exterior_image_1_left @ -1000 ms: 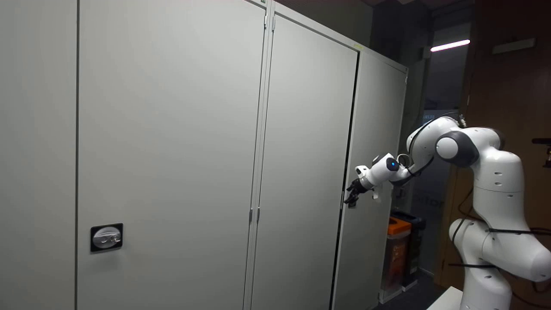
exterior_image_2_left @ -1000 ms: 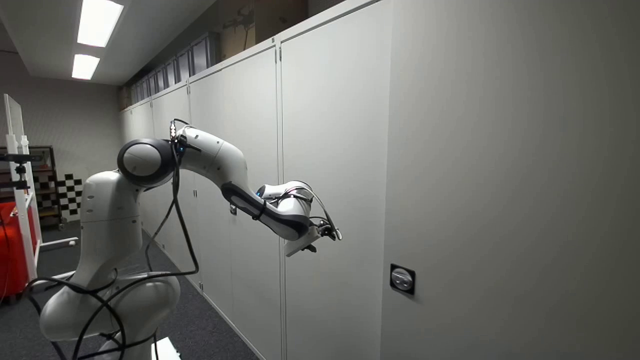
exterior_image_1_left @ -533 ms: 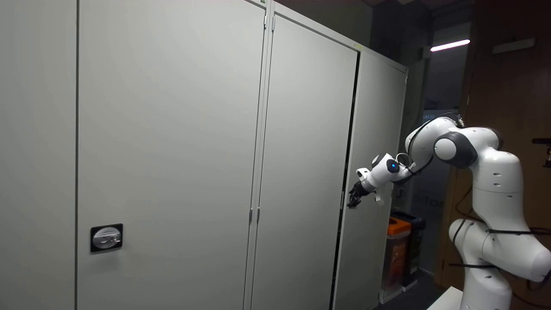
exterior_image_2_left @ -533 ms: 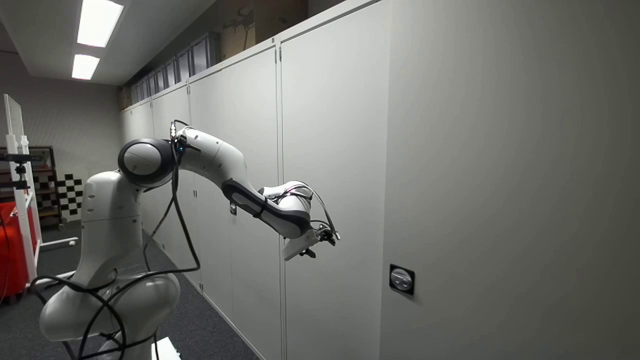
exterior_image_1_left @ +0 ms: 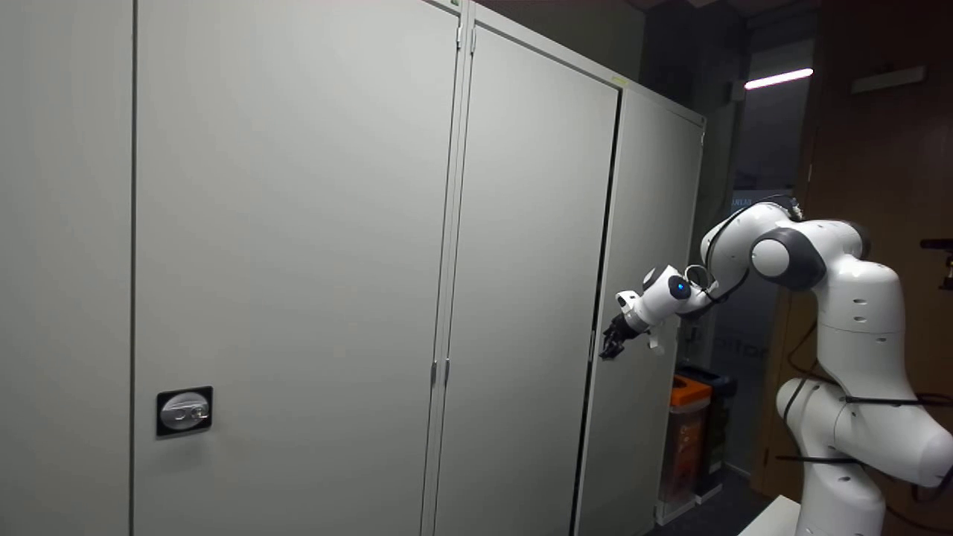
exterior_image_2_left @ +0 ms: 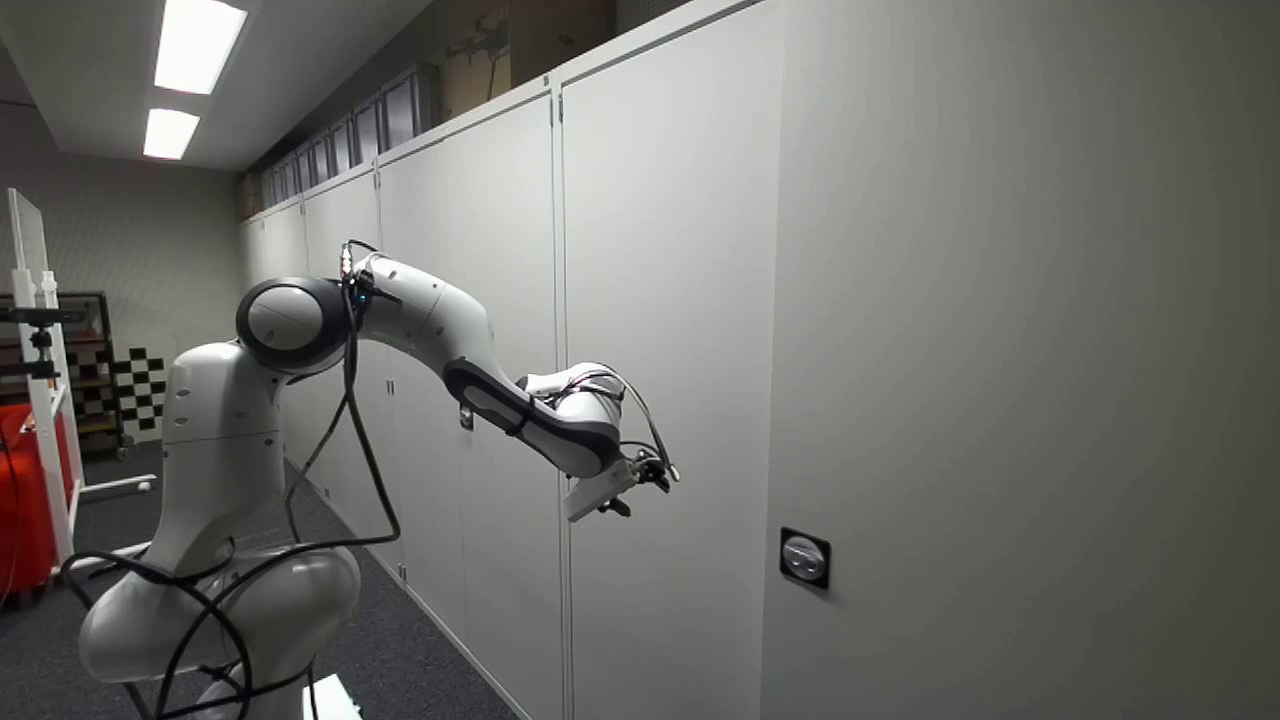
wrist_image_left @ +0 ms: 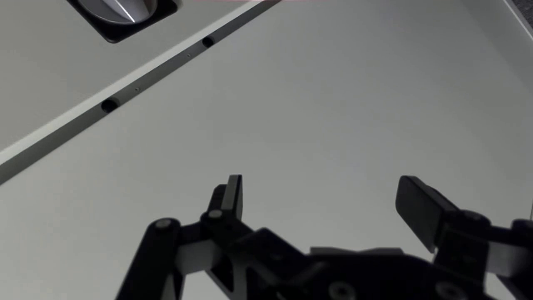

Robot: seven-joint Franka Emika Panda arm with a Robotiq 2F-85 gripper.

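Two fingers (wrist_image_left: pixel 418 212) I run remotely, spread wide before a grey cabinet door (wrist_image_left: pixel 312 104); in wrist view, one silver handle (wrist_image_left: pixel 116 10) in black plate (wrist_image_left: pixel 114 34) on adjoining panel (wrist_image_left: pixel 37 62).

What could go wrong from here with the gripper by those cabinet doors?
The open gripper might scrape the cabinet door it faces. Moving sideways, it could catch the protruding edge of the adjacent door and jam. The slack black cable hanging off the arm might snag if it swings.

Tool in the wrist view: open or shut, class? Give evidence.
Open. The tool has its two fingers standing wide apart, with nothing gripped between them.
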